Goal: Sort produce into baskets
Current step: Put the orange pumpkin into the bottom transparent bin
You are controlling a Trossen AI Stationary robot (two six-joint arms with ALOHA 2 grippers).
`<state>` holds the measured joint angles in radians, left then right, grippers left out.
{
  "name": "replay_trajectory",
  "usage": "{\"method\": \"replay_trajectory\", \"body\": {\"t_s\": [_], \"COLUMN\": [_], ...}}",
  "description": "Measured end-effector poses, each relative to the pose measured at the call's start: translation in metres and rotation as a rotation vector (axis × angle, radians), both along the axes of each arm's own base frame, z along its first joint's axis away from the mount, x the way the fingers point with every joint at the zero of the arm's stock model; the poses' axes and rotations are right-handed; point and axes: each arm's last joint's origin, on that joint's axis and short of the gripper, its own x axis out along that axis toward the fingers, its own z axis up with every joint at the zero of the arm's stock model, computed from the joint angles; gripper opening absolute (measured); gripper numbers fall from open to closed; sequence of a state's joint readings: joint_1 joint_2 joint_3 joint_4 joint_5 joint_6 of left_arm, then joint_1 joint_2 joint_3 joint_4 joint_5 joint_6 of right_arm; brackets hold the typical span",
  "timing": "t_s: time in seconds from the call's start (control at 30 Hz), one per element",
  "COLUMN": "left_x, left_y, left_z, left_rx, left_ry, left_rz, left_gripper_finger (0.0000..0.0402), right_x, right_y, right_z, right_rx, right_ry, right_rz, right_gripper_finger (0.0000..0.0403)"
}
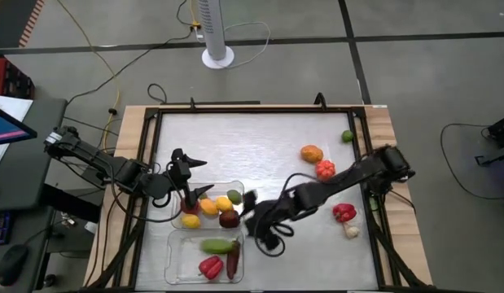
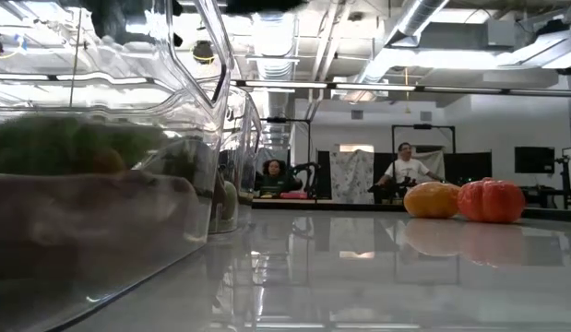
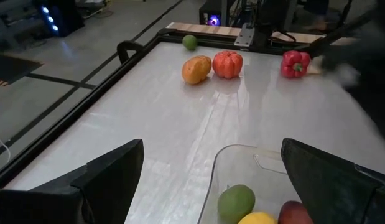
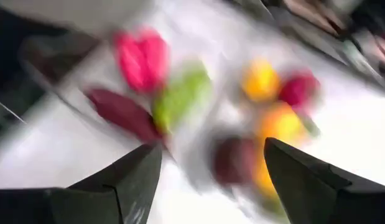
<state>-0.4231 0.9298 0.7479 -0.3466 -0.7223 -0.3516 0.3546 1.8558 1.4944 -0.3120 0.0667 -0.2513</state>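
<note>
High view shows two clear bins one behind the other near the front left of the table. The far bin (image 1: 204,192) holds a yellow piece (image 1: 190,220), an orange piece (image 1: 208,207), a yellow lemon shape (image 1: 224,203), a green round piece (image 1: 234,196) and a dark red one (image 1: 229,218). The near bin (image 1: 177,256) holds a green cucumber (image 1: 217,245), a red pepper (image 1: 210,266) and a dark purple piece (image 1: 234,257).

Left gripper (image 1: 186,175) hangs over the far bin's left end, fingers spread wide, holding nothing. Its arm reaches in from the left.

Right gripper (image 1: 260,224) sits just right of the bins, fingers wide apart and empty. Its arm stretches across from the far right.

Loose on the right are an orange fruit (image 1: 312,153), a red pumpkin (image 1: 325,169), a lime (image 1: 347,136), another red pepper (image 1: 344,212) and a white garlic (image 1: 352,232).
</note>
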Motion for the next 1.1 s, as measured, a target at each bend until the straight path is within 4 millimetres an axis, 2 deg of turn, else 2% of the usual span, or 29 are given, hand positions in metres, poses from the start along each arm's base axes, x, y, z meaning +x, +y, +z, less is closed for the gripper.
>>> {"method": "replay_trajectory", "body": {"t_s": [0.13,0.3,0.53,0.63,0.73,0.9,1.1], "left_x": [0.000,0.000,0.000,0.000,0.000,0.000,0.000], "left_y": [0.000,0.000,0.000,0.000,0.000,0.000,0.000], "left_z": [0.000,0.000,0.000,0.000,0.000,0.000,-0.001], "left_rx": [-0.002,-0.008,-0.006,-0.001,-0.001,0.000,0.009], "left_ry": [0.000,0.000,-0.002,-0.001,-0.001,0.002,0.010], "left_rz": [0.001,0.003,0.002,0.000,0.000,0.001,-0.003], "left_gripper_finger": [0.0368,0.0368,0.0368,0.0368,0.0368,0.0368,0.0368], "right_x": [-0.031,-0.073,-0.128,-0.145,-0.157,-0.174,-0.179], "right_y": [-0.033,-0.084,-0.165,-0.194,-0.219,-0.249,-0.258], "right_z": [0.006,0.001,-0.040,-0.059,-0.070,-0.079,-0.094], "right_rx": [-0.105,-0.105,-0.189,-0.190,-0.156,-0.083,0.075], "right_ry": [0.126,0.135,0.230,0.302,0.353,0.453,0.577], "right_rz": [-0.207,-0.430,-0.782,-0.892,-0.974,-1.068,-1.029], "right_gripper_finger": [0.0311,0.0311,0.0316,0.0329,0.0348,0.0376,0.0376]}}
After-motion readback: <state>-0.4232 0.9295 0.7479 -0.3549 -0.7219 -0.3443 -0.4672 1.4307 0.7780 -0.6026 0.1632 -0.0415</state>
